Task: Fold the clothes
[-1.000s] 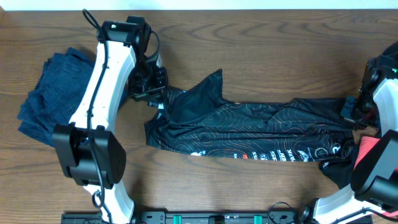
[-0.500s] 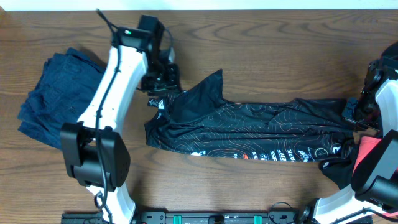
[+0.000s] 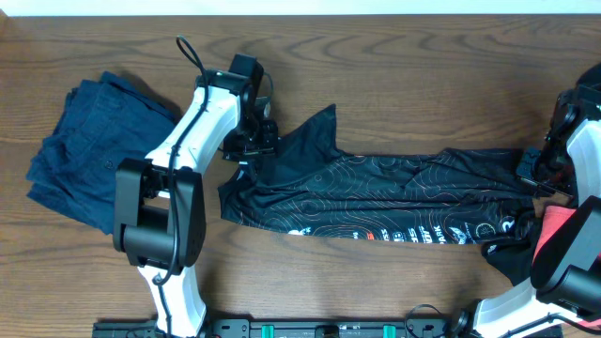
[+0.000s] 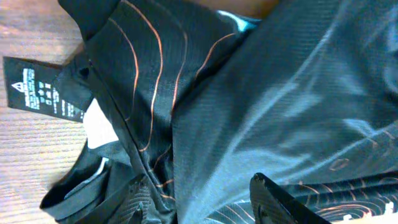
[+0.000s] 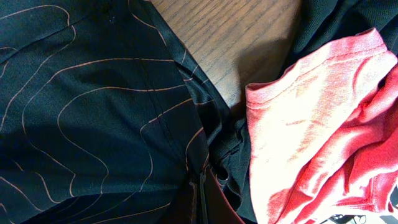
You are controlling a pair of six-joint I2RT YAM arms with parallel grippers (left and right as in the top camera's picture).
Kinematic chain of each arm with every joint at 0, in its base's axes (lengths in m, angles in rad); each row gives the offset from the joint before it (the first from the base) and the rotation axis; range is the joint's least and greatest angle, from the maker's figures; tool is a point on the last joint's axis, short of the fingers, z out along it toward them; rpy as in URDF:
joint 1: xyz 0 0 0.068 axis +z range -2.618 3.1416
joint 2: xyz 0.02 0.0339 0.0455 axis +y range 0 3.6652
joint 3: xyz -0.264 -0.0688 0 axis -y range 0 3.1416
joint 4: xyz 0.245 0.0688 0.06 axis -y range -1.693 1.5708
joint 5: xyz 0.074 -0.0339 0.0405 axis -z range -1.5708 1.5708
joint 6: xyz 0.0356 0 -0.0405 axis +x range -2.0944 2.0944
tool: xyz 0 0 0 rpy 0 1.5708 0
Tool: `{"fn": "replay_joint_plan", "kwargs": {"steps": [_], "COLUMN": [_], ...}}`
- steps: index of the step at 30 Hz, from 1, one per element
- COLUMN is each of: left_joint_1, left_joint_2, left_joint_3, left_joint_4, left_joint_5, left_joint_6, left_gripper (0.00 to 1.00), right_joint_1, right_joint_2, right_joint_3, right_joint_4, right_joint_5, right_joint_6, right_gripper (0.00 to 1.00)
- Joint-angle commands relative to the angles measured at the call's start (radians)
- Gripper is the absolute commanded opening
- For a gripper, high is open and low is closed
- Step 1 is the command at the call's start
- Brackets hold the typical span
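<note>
Overhead: black jersey (image 3: 394,192) w/ thin orange-white contour lines, laid out long across centre of wooden tabletop (image 3: 423,75), left-to-right, partly folded lengthwise; white logos and print run along its near edge; one pointed flap sticks up toward far side at its left end. Navy garment (image 3: 80,150), crumpled, far left of tabletop, apart from the jersey. Coral-red garment (image 3: 556,223) at right edge, touching the jersey's right end, partly under the right arm. Left claw (image 3: 255,141) over the jersey's left end, by the pointed flap. Right claw (image 3: 533,178) at the jersey's right end. Left wrist view: jersey fabric fills the frame, black care label (image 4: 43,90) w/ white symbols lying flat on bare wood at left; two dark fingers show at bottom, one either side of centre, so jaws stand part-way apart, cloth below them, nothing seen pinched. Right wrist view: jersey (image 5: 87,112) at left, coral-red garment (image 5: 317,124) bunched at right, strip of tabletop (image 5: 230,37) between them at top; claw tips at bottom centre closed narrow, w/ the jersey's edge gathered in the pinch.
</note>
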Motion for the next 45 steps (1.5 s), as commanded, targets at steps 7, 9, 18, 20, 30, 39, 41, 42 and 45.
{"fn": "replay_joint_plan", "kwargs": {"steps": [7, 9, 18, 20, 30, 39, 41, 42, 45], "left_joint_1": [-0.021, -0.027, -0.04, -0.03, 0.042, 0.021, 0.022, 0.023, 0.024], "left_joint_2": [0.061, 0.068, 0.06, 0.035, -0.222, -0.25, -0.25, -0.25, -0.25], "left_joint_3": [-0.04, -0.041, -0.04, -0.037, -0.034, -0.074, -0.104, -0.119, -0.162], "left_joint_4": [0.039, 0.045, 0.029, -0.011, -0.265, -0.313, -0.317, -0.322, -0.338], "left_joint_5": [0.022, 0.032, 0.048, 0.048, 0.047, 0.04, 0.021, 0.016, 0.002], "left_joint_6": [-0.015, -0.014, 0.004, 0.019, 0.035, 0.035, 0.035, 0.035, 0.035], "left_gripper": [0.5, 0.47, 0.06, 0.06, 0.06, 0.06, 0.06, 0.06, 0.06], "right_joint_1": [-0.008, -0.008, -0.008, -0.008, -0.01, -0.01, -0.011, -0.013, -0.028], "right_joint_2": [-0.023, -0.023, -0.023, -0.023, -0.023, -0.023, -0.023, -0.023, -0.023], "right_joint_3": [0.004, 0.004, 0.004, 0.004, 0.004, 0.004, 0.003, 0.003, 0.003], "right_joint_4": [0.003, 0.003, 0.004, 0.004, -0.036, -0.106, -0.111, -0.114, -0.128], "right_joint_5": [0.003, 0.003, 0.003, 0.003, 0.028, 0.072, 0.077, 0.083, 0.118], "right_joint_6": [0.015, 0.015, 0.015, 0.015, 0.015, 0.015, 0.015, 0.015, 0.034], "right_gripper": [0.01, 0.01, 0.01, 0.01, 0.01, 0.01, 0.01, 0.01, 0.01]}}
